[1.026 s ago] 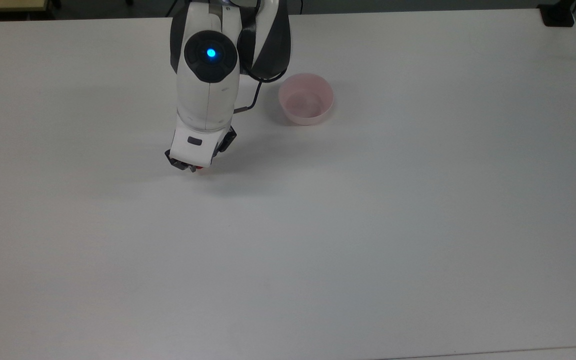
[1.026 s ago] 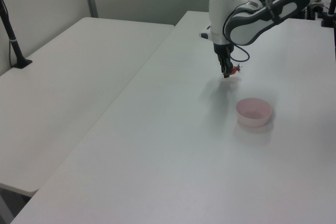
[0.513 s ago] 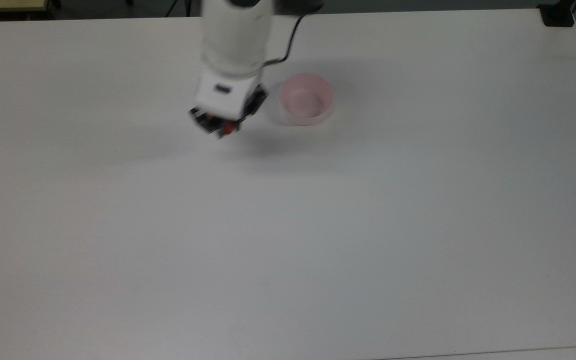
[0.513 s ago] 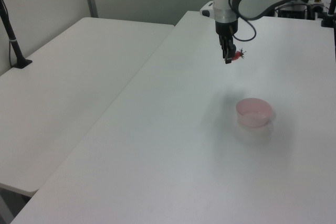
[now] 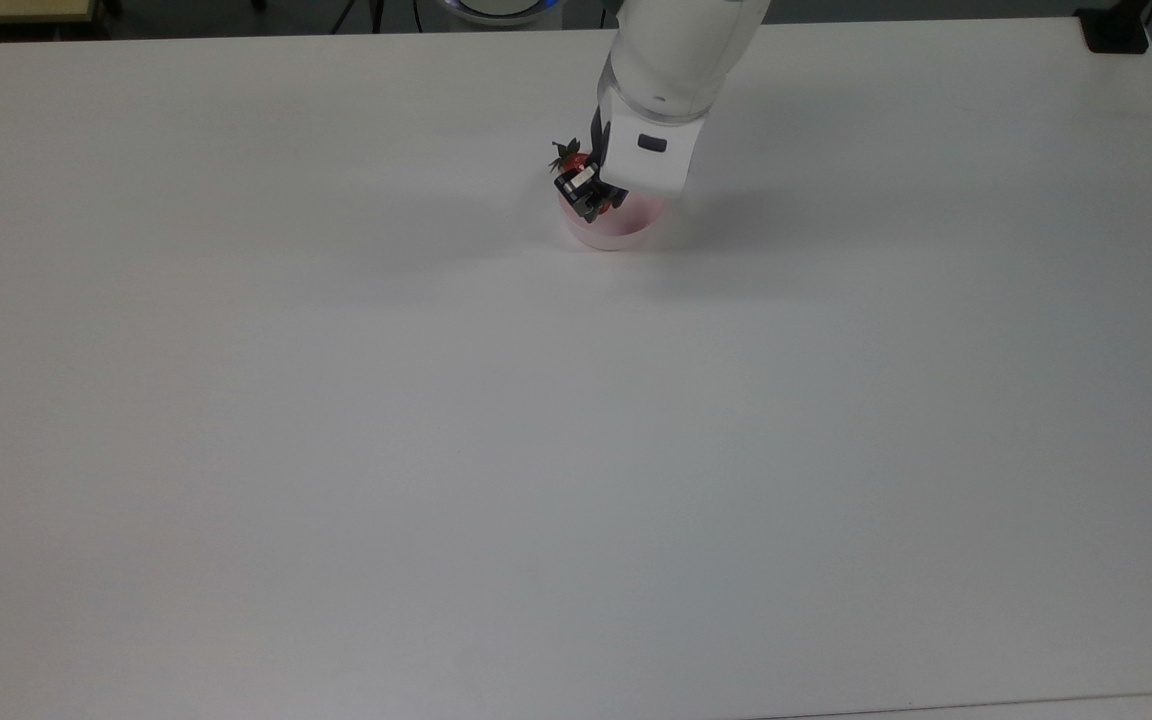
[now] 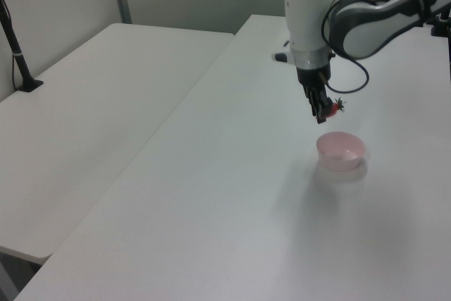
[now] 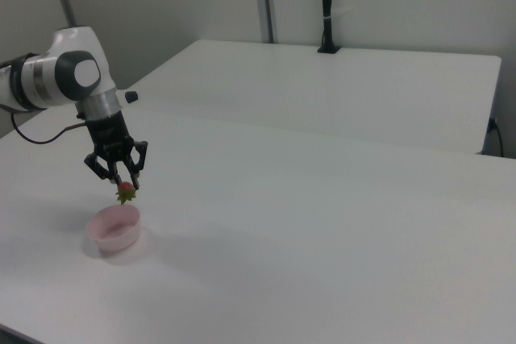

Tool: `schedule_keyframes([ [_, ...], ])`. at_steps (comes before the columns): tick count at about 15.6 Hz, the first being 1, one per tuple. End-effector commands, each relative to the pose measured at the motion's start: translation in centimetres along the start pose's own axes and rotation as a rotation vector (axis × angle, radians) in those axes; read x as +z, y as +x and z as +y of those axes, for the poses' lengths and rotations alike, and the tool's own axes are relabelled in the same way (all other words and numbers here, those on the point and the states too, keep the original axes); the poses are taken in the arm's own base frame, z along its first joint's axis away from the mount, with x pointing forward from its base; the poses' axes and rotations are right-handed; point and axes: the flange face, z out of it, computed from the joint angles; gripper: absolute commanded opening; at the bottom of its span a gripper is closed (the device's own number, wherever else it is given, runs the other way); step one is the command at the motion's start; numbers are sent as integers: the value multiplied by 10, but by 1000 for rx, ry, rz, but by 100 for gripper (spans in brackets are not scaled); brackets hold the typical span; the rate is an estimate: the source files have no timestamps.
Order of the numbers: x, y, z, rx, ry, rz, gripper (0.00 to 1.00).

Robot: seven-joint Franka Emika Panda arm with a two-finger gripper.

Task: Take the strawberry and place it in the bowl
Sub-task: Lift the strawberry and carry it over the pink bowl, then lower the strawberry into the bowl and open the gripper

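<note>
Top view: I see the claw [image 5: 591, 195] clamped on the strawberry [image 5: 570, 160], directly over the pale pink bowl [image 5: 608, 232]. The bowl sits on the white surface [image 5: 576, 450] near its far edge, slightly toward the top view's right of centre. The strawberry's green cap points toward the top view's left and overhangs the bowl's rim on that side.

Left view: I read the claw [image 6: 323, 112] as closed on the strawberry [image 6: 333, 107], held in the air above the bowl [image 6: 341, 151] and apart from it. The cap points toward the left view's right. The bowl stands upright near the surface's [image 6: 211, 209] right edge in the left view.

Right view: The claw [image 7: 123, 184] grips the strawberry [image 7: 126, 192] with the cap hanging downward, just above the bowl [image 7: 114, 230] and not touching it. The bowl stands near the surface's [image 7: 322, 239] left edge in the right view.
</note>
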Motion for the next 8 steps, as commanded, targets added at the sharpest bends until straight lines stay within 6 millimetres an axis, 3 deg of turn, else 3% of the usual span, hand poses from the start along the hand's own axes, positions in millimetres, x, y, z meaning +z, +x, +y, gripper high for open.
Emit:
schedule_keyframes([
  [1,15,-11,-10,-2,30,-26,34],
  [2,20,-12,-15,-11,34,-35,61],
  [3,20,-12,-15,4,34,-37,95],
  [4,20,-12,-15,39,34,-39,100],
  [7,9,-11,-16,174,31,-38,100],
  [8,-8,-10,-22,241,31,-14,100],
])
